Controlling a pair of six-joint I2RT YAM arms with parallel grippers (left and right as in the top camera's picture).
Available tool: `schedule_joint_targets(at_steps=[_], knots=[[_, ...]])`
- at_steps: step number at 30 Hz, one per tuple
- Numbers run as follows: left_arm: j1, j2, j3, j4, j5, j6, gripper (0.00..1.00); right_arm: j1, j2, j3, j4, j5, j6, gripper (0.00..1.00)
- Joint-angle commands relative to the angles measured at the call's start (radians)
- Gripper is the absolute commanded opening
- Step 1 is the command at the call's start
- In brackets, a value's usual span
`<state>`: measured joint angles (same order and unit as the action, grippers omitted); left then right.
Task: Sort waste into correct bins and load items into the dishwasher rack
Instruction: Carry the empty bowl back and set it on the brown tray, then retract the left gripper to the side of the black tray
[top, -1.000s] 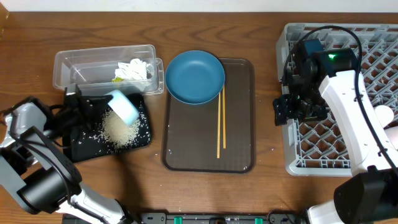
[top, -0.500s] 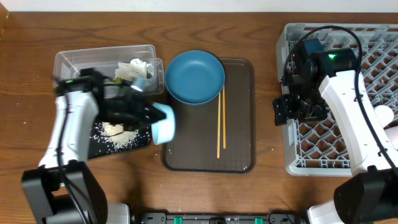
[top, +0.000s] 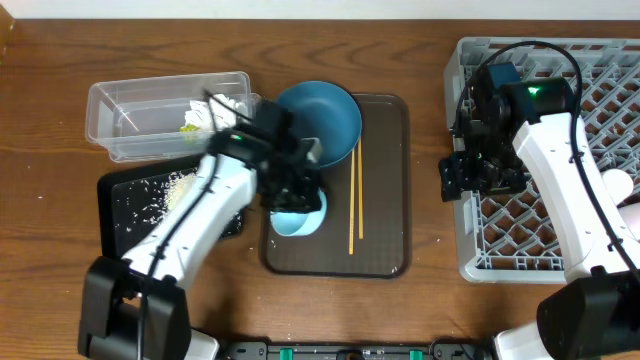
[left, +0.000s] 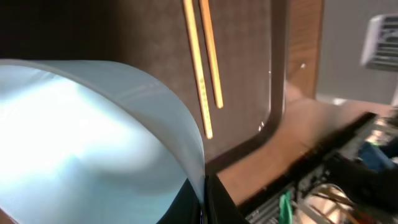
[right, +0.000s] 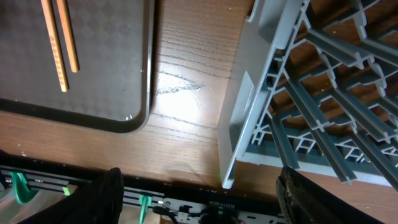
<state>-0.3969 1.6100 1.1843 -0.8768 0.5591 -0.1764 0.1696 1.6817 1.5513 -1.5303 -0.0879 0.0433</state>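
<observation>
My left gripper (top: 297, 190) is shut on the rim of the small light-blue bowl (top: 300, 217) and holds it over the brown tray, just in front of the large dark-blue bowl (top: 315, 122). In the left wrist view the light-blue bowl (left: 93, 137) fills the left side, with the fingers (left: 205, 199) pinching its rim. The chopsticks (top: 355, 200) lie on the tray to the right. Rice (top: 180, 187) lies in the black tray (top: 125, 215). Napkins (top: 217, 108) and a yellow-green wrapper (top: 188, 125) lie in the clear tub (top: 130, 105). My right gripper (top: 480, 177) is open and empty at the left edge of the grey rack (top: 560, 230).
The brown serving tray (top: 385, 240) sits mid-table. A white cup (top: 620, 185) shows at the rack's right side. The right wrist view shows the open fingers (right: 205, 199), the rack corner (right: 249, 112), bare wood, and the chopstick ends (right: 59, 43).
My left arm has swung right from the black tray with the light-blue bowl, which is now over the brown tray. The right arm has not moved.
</observation>
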Motion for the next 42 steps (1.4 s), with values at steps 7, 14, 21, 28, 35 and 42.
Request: schedule_joint_targets(at_steps=[7,14,21,28,35,42], knots=[[-0.159,0.005,-0.002,0.084,-0.288,-0.203,0.07,0.009,-0.019,0.014,0.005,0.008,-0.006,0.79],[-0.164,0.005,-0.002,0.098,-0.283,-0.204,0.12,0.008,-0.019,0.014,0.005,0.001,-0.006,0.79],[-0.163,0.003,-0.002,0.097,-0.280,-0.203,0.12,0.008,-0.019,0.014,0.010,0.000,-0.006,0.80],[-0.103,-0.053,0.000,0.029,-0.281,-0.203,0.17,0.008,-0.019,0.014,0.043,-0.069,-0.007,0.80],[0.097,-0.211,0.000,-0.163,-0.284,-0.129,0.29,0.010,-0.019,0.013,0.119,-0.207,-0.007,0.79],[0.325,-0.336,0.000,-0.332,-0.315,-0.079,0.50,0.095,-0.019,0.004,0.226,-0.238,0.005,0.79]])
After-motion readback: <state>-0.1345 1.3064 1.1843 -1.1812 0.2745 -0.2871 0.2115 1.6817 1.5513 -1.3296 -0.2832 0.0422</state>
